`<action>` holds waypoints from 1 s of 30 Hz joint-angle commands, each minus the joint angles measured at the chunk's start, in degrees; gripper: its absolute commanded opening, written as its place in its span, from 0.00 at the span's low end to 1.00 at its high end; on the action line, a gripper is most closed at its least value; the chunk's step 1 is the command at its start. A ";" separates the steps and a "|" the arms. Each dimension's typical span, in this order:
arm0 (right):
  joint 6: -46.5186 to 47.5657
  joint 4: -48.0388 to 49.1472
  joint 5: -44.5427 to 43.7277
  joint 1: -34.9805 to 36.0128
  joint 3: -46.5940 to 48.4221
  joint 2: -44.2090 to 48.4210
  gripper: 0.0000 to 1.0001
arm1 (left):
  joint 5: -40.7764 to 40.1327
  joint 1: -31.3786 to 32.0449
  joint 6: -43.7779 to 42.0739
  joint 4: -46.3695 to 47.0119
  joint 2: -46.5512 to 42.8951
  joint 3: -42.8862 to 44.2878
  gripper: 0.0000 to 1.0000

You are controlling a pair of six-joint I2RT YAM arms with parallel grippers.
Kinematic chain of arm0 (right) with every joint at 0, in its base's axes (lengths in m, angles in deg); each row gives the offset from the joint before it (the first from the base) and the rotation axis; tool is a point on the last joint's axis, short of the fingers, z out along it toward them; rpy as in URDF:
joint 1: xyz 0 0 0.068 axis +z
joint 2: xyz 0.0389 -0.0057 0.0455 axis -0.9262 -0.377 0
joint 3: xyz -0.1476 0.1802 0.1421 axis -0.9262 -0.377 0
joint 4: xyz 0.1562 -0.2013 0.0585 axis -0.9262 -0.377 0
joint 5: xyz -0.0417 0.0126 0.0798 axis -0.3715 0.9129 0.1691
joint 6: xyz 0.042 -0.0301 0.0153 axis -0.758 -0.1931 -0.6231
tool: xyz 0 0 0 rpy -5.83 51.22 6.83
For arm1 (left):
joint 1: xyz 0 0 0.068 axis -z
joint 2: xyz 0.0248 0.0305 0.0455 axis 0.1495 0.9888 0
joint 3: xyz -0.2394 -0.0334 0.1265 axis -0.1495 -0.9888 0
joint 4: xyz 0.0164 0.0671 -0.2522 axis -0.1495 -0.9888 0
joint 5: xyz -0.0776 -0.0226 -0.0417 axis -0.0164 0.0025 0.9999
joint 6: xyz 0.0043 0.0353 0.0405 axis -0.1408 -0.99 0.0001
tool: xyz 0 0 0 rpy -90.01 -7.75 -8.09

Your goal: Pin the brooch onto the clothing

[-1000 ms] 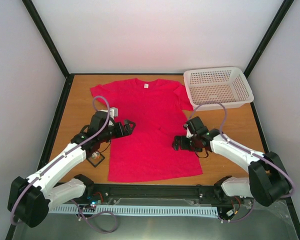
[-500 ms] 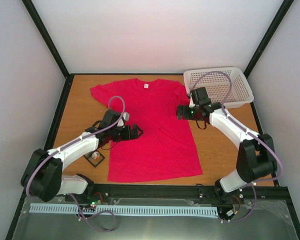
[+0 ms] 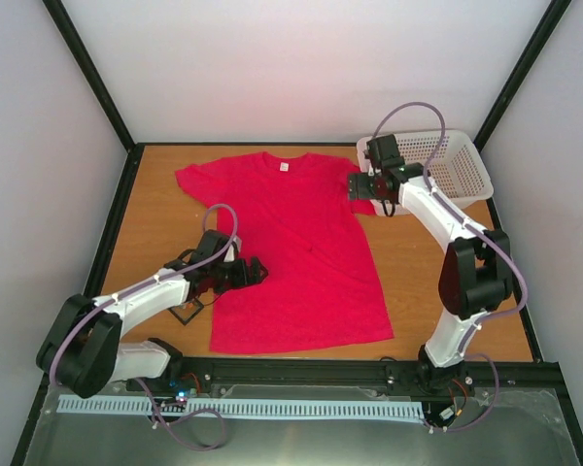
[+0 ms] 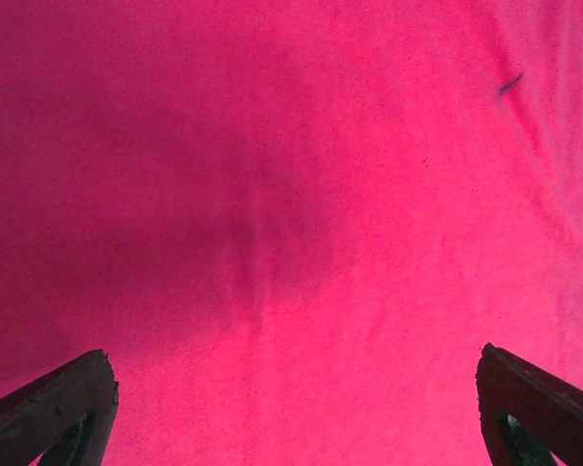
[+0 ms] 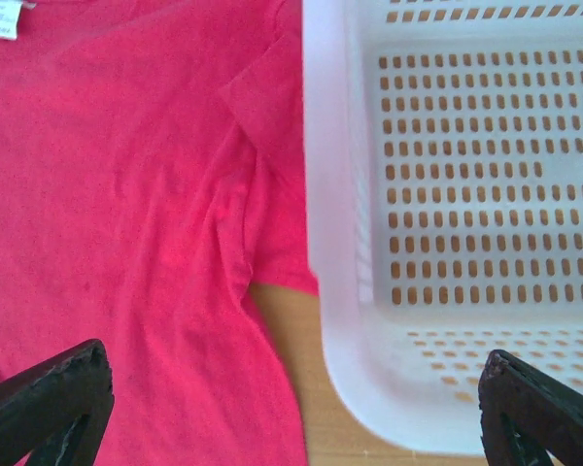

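The clothing [image 3: 291,243], a crimson T-shirt with a white neck label [image 3: 283,166], lies flat on the wooden table. My left gripper [image 3: 256,271] hovers open over the shirt's left side. In the left wrist view red cloth [image 4: 272,194] fills the frame and nothing sits between the fingertips [image 4: 58,403]. My right gripper [image 3: 357,186] stands open above the shirt's right sleeve [image 5: 272,107], beside the basket's left wall. The right wrist view shows nothing between its jaws. The brooch is hidden; the left arm covers most of the small black case [image 3: 187,313].
A white perforated basket [image 3: 462,184] stands at the back right, its near corner [image 5: 369,388] under my right gripper. A strip of bare wood [image 5: 296,379] shows between shirt and basket. A small dark mark [image 4: 510,84] sits on the shirt. Black frame rails border the table.
The right arm swung from the shirt's lower right side up to the sleeve by the basket. The left gripper went out over the shirt, then drew back toward its left edge.
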 commanded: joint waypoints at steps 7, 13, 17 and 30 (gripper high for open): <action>-4.52 -10.73 5.55 -3.54 19.02 -15.97 1.00 | -4.60 0.42 2.22 -2.24 -3.03 -1.45 1.00; -5.05 -10.14 8.34 -6.41 13.80 -13.04 1.00 | -6.34 0.29 1.35 -2.89 -4.52 -1.08 1.00; -6.15 -9.07 11.80 -9.09 4.41 -7.25 1.00 | -6.29 0.33 0.67 -2.96 -5.16 -0.42 1.00; -5.86 -12.94 -0.39 -20.15 -22.28 23.88 1.00 | -5.07 0.16 -2.04 -2.86 -6.59 1.22 1.00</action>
